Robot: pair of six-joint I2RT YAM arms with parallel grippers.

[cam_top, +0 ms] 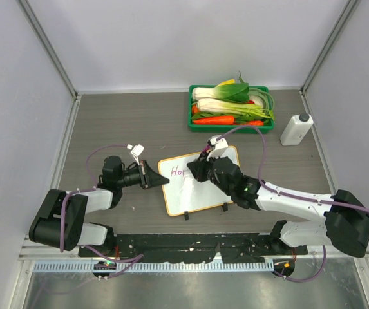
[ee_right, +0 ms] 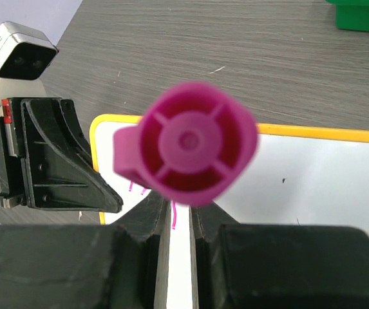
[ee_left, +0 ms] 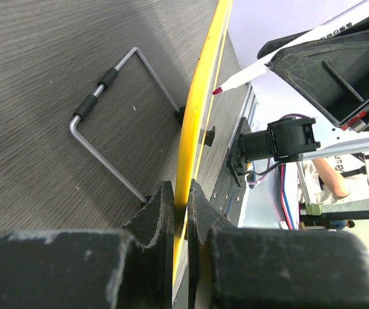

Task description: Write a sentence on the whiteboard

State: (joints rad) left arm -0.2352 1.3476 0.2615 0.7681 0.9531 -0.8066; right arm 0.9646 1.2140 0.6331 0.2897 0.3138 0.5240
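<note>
The whiteboard (cam_top: pixel 205 188) lies tilted at the table's middle, white with an orange-yellow rim. My left gripper (cam_top: pixel 161 181) is shut on its left edge; in the left wrist view the jaws (ee_left: pixel 181 201) pinch the yellow rim (ee_left: pixel 198 109). My right gripper (cam_top: pixel 196 170) hovers over the board's upper left, shut on a pink marker whose cap end (ee_right: pixel 190 145) faces the right wrist camera. The marker's white barrel (ee_left: pixel 243 75) slants down to a pink tip near the board. Of the sentence (cam_top: pixel 178 172), only the pink letters "Hop" show; short pink strokes (ee_right: pixel 173 217) sit between my right fingers.
A green tray (cam_top: pixel 200 124) of vegetables stands at the back. A white bottle (cam_top: pixel 296 129) is to its right. The board's bent wire stand (ee_left: pixel 104 84) rests on the dark wood-grain table. Grey walls close in the left, right and far sides.
</note>
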